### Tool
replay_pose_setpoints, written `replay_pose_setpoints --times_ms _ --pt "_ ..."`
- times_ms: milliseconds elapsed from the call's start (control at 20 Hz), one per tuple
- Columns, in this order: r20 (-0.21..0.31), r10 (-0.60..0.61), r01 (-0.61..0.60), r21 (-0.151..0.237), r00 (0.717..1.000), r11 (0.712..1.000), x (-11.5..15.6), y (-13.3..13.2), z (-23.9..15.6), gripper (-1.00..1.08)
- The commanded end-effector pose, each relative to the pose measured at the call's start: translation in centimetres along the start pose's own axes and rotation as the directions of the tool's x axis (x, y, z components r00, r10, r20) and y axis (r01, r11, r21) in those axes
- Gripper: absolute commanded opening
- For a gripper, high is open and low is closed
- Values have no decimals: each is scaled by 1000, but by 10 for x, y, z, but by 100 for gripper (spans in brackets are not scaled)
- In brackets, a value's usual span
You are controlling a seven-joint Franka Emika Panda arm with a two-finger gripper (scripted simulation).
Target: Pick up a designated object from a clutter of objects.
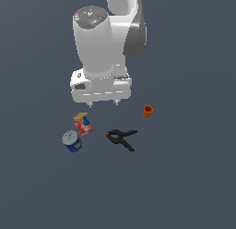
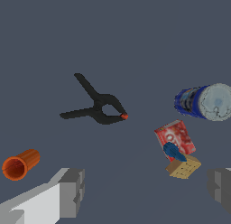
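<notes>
A plain dark grey-blue floor fills both views. The gripper hangs wide and empty at upper centre. Lower left sit the blue can and red box; the tiny blue piece lies on the box.

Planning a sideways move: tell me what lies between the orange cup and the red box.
In the exterior view, only bare floor; the black clamp sits just below the line from orange cup to red box.

Plain, seemingly flat dark slate-blue floor
</notes>
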State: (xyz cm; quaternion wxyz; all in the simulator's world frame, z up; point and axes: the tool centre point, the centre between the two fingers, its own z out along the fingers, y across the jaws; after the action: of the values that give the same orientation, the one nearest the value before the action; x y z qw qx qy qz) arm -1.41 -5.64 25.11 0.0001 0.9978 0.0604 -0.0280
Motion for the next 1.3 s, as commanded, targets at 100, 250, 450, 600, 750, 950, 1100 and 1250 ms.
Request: replay_pose_setpoints --times_ms 100,250,450,600,750,950,1100,1250 --pt "-12 -56 56 6 998 998 -5 23 27 100" --pt "-21 -94 94 7 995 996 -11 39 45 100" --pt "-32 -143 144 5 989 990 -20 60 69 100" --pt "-39 -179 180 2 983 984 -28 75 86 100" --pt "-45 -210 210 -3 977 978 -36 87 100 100" --pt "-49 -241 241 -9 969 970 -46 100 115 100" --pt "-51 -259 258 -14 965 966 -52 107 123 100" --pt "-52 -270 270 -17 961 963 -56 111 129 100"
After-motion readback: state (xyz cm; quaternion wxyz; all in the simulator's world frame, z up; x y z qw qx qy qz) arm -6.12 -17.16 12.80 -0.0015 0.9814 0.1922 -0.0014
